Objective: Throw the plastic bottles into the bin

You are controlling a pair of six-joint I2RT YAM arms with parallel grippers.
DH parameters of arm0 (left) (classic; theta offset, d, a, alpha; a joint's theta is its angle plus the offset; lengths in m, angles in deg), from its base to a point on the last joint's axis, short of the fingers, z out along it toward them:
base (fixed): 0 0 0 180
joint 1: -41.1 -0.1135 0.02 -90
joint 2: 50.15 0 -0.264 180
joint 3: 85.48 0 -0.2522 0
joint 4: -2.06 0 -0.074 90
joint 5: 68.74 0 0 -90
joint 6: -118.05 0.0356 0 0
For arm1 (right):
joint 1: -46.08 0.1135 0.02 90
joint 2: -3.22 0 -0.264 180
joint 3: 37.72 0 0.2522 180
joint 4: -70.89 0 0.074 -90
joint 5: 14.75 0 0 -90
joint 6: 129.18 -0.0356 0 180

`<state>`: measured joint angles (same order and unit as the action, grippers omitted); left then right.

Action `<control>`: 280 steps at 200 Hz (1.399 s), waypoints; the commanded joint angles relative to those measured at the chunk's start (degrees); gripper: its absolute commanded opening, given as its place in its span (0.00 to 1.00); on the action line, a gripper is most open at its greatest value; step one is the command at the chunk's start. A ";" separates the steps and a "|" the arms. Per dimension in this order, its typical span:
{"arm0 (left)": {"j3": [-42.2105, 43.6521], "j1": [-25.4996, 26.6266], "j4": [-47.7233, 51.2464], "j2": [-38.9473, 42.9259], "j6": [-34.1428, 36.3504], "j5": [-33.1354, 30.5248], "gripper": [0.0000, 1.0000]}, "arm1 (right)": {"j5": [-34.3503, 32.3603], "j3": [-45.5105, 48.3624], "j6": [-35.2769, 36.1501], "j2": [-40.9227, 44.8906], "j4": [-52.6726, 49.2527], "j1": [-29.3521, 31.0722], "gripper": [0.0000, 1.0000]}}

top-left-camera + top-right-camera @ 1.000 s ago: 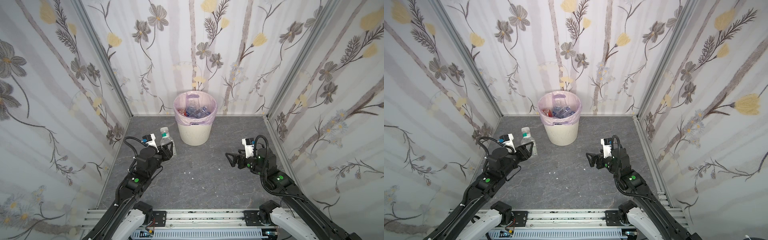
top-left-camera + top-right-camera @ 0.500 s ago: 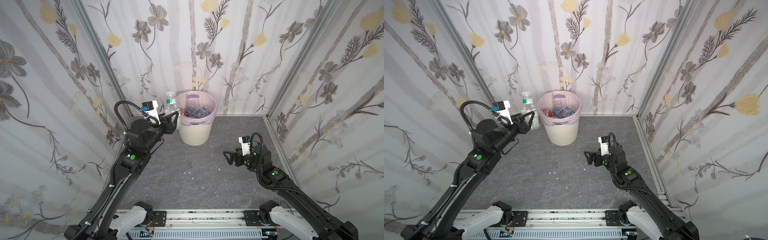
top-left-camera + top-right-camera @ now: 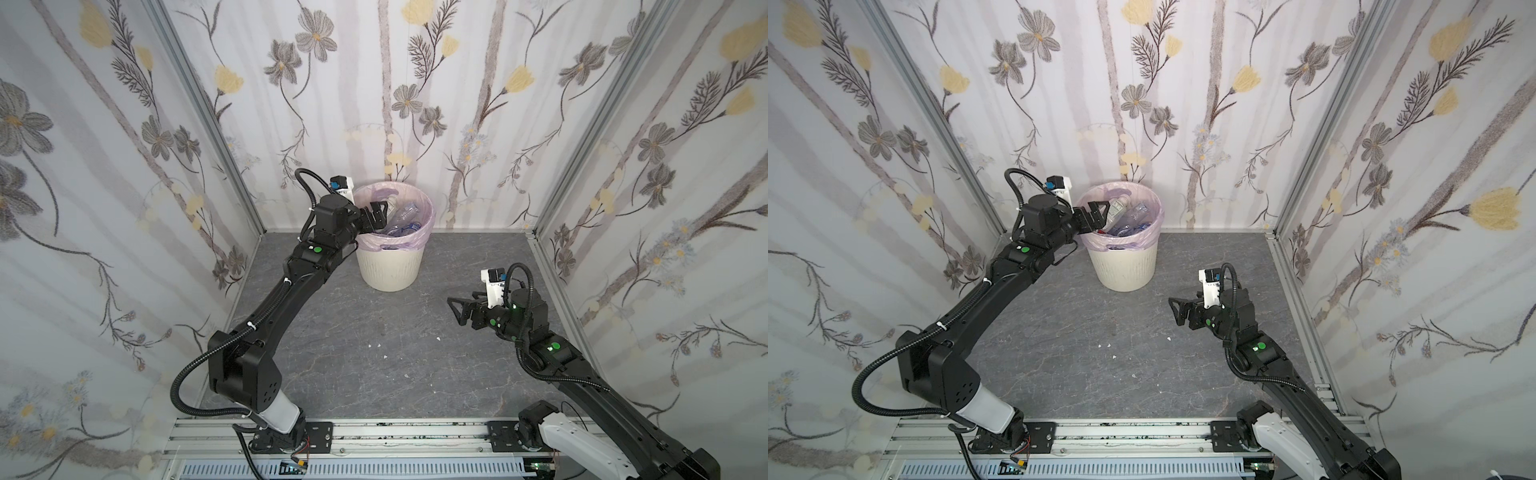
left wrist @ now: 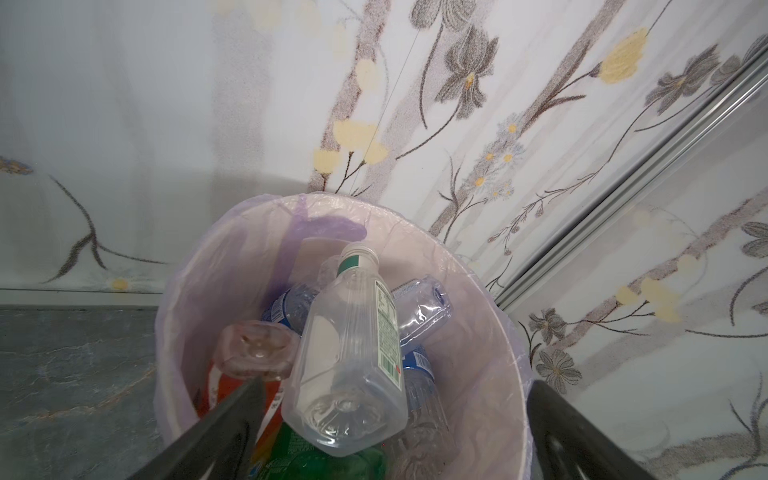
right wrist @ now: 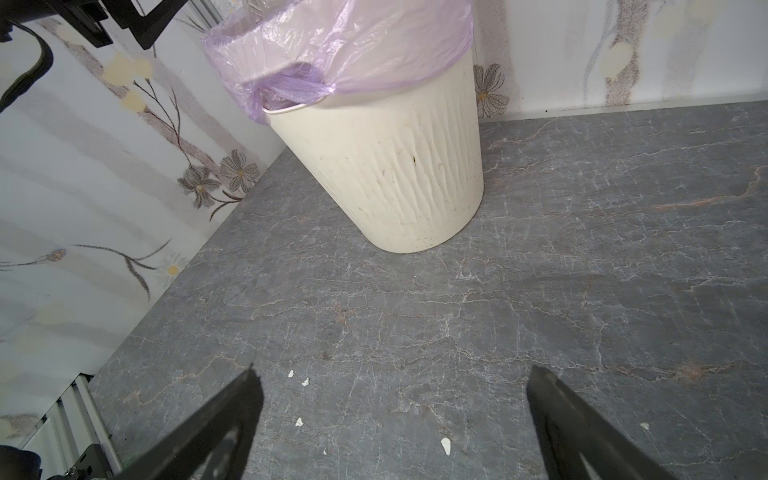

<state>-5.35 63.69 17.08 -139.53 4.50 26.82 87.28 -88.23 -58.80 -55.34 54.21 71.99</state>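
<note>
Near the rail, the right gripper [image 3: 455,311] hangs wide open above the grey floor [image 5: 415,311]. Farther back, the left gripper [image 3: 376,216] is spread wide over the bin [image 3: 388,270], with a clear bottle [image 4: 349,353] free between its fingers, above the plastic bottles [image 4: 419,307] inside.

**Obscured and Undetermined Items**

- Plastic bottles [image 4: 349,357] in the bin [image 3: 390,266]: lower layers are buried under the clear top one, so the count cannot be told.
- Green bottle [image 4: 320,462]: cut by the frame edge in the left wrist view.
- Red-orange-labelled bottle [image 4: 253,345]: partly behind a finger [image 4: 232,419] of the left gripper [image 3: 380,212].
- White specks [image 3: 376,345], centre of both top views: too small to identify.
- Mouth of the bin: cropped in the right wrist view.
</note>
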 commanded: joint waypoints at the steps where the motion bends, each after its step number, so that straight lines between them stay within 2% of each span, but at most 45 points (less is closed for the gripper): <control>1: 2.32 -0.26 -2.31 3.31 1.11 -2.20 1.00 | -0.61 -0.76 0.99 -0.99 0.43 -0.05 1.00; 42: 11.22 -1.25 -1.96 10.60 3.82 -4.23 1.00 | -2.25 -3.33 0.91 -3.28 0.53 -0.22 1.00; 83: 33.78 -4.75 -2.20 23.60 10.55 -19.05 1.00 | -7.04 -8.95 3.05 -5.25 -1.23 -4.43 1.00; 103: 42.41 -6.13 -3.53 25.23 13.77 -26.64 1.00 | -12.40 -10.64 5.39 -7.33 -0.03 -7.66 1.00; 112: 45.70 -6.68 -5.34 24.99 14.21 -28.14 1.00 | -15.53 -11.09 6.04 -8.43 0.93 -9.33 1.00; 127: 50.79 -7.08 -10.45 23.73 15.81 -28.43 1.00 | -17.51 -11.07 6.58 -10.42 3.17 -12.60 1.00; 154: 59.39 -7.15 -25.49 22.50 18.72 -28.48 1.00 | -17.82 -7.35 9.35 -13.57 11.06 -17.94 1.00; 187: 66.98 -8.20 -41.73 21.66 23.55 -28.68 1.00 | -21.13 3.55 15.25 -15.94 29.63 -21.34 1.00; 232: 70.55 -11.42 -55.24 14.61 26.96 -23.14 1.00 | -21.68 12.82 12.63 -19.94 47.56 -27.83 1.00; 255: 71.96 -11.73 -65.31 9.15 27.54 -26.12 1.00 | -17.31 18.15 9.02 -21.55 59.18 -31.19 1.00; 280: 71.87 -13.01 -72.95 4.16 26.67 -22.71 1.00 | -13.22 21.82 10.04 -22.67 66.50 -31.45 1.00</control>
<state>66.41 51.38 -41.37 -131.62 30.69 2.01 68.73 -68.82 -48.29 -77.46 105.57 40.69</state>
